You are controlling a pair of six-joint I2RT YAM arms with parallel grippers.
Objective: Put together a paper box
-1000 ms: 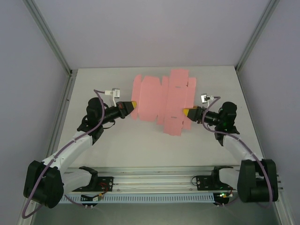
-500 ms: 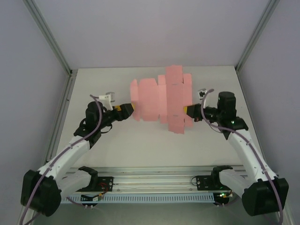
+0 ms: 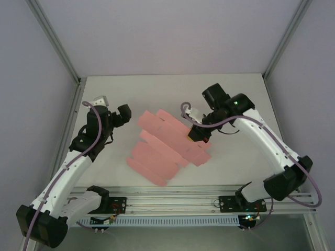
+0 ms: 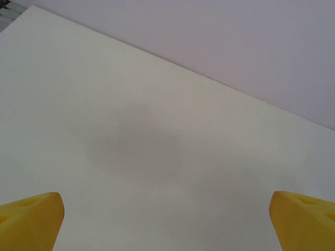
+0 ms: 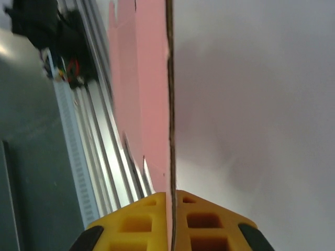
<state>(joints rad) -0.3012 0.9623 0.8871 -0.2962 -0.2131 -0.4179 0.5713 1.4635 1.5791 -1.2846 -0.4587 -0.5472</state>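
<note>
Top camera looks down on the table (image 3: 235,99) from behind (left wrist camera views it from well above)

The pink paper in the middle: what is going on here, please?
Two robot arms are working on a paper box, which at this moment is a flat die-cut sheet, not yet folded up. The right gripper is shut on one edge of the sheet, at its right side. The left gripper stands open, apart from the sheet, and faces the white table.
</note>
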